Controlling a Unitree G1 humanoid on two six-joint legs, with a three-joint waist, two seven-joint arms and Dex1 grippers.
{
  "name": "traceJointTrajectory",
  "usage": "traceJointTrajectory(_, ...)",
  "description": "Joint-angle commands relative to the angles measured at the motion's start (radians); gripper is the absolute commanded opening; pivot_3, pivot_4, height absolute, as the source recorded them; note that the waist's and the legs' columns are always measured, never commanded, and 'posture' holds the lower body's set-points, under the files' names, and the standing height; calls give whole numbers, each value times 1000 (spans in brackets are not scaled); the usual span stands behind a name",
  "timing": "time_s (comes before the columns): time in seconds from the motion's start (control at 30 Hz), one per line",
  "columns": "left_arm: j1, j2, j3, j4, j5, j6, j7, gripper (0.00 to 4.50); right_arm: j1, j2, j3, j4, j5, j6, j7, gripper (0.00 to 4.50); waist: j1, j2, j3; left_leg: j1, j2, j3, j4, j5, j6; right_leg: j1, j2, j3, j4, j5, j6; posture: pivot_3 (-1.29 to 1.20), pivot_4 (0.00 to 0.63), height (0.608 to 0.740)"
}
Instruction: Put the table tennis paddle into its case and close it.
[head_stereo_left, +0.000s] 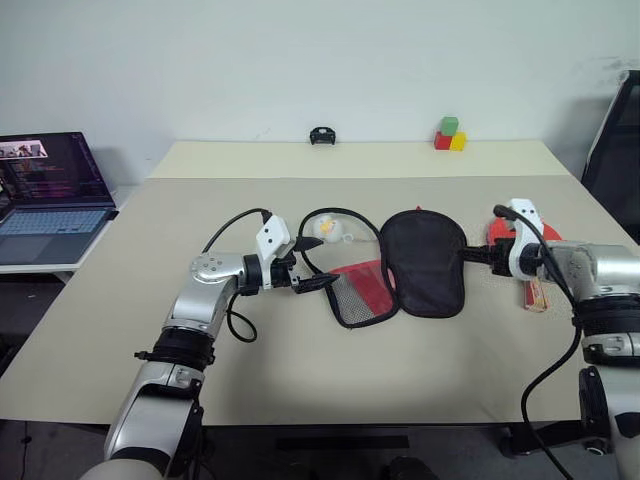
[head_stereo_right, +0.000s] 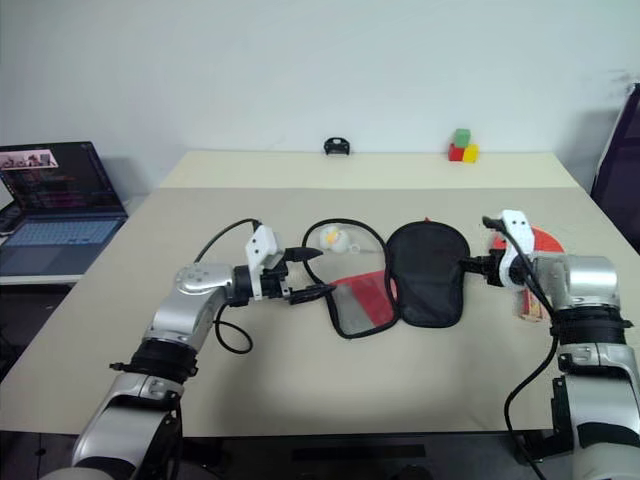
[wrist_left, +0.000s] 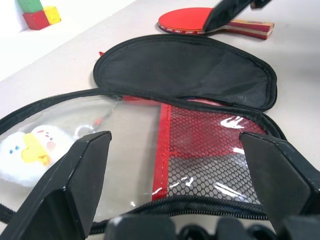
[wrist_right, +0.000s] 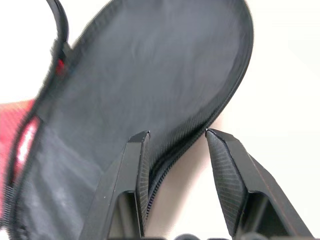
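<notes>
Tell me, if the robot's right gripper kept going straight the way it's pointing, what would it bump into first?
Most likely the case. The right gripper points at its black flap, whose zipper edge already lies between the open fingers in the right wrist view. How much gap remains is hard to judge.

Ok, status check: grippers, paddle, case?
Left gripper open at the case's mesh edge. Right gripper open, straddling the black flap's rim. Case unzipped, spread flat. Paddle on the table behind the right gripper, not yet in.
</notes>
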Motion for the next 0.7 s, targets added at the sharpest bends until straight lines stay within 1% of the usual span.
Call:
traceJointTrajectory(0.03,-25,-6,5,-6,2,-29,2,4500,57,-38,-75,-137,43,40,-6,1947,3,0,0,0,0,0,0,0,0,0,0,0,0,0,0,0,150,740)
traceJointTrajectory(0.13,-43,-23,1,9,5,-40,4,4500,114,-22,-157,-203,1,-29,-126,2527,4,0,0,-1,0,0,0,0,0,0,0,0,0,0,0,0,150,740)
traceJointTrajectory(0.2,-51,-31,-1,17,10,-48,6,4500,153,-2,-194,-233,-27,-75,-207,3121,4,0,0,-1,0,0,0,0,0,0,0,0,0,0,0,0,150,740)
traceJointTrajectory(0.3,-60,-39,-10,30,19,-65,-4,4500,221,38,-238,-262,-79,-144,-337,3121,4,-1,0,-1,0,0,0,0,0,0,0,0,0,0,0,0,150,740)
traceJointTrajectory(0.37,-69,-44,-14,42,19,-72,-10,4500,252,64,-257,-277,-96,-170,-393,3121,3,-1,0,0,0,0,0,0,0,0,0,0,0,0,0,0,150,740)
traceJointTrajectory(0.53,-95,-55,-18,81,25,-92,-20,4500,281,111,-273,-260,-113,-194,-480,3121,-3,0,0,0,0,2,0,0,0,0,0,1,1,0,0,0,150,740)
traceJointTrajectory(0.7,-112,-62,-21,107,29,-108,-28,4500,279,128,-268,-203,-124,-217,-518,3121,0,0,0,0,0,2,0,0,0,0,0,1,1,0,0,0,150,740)
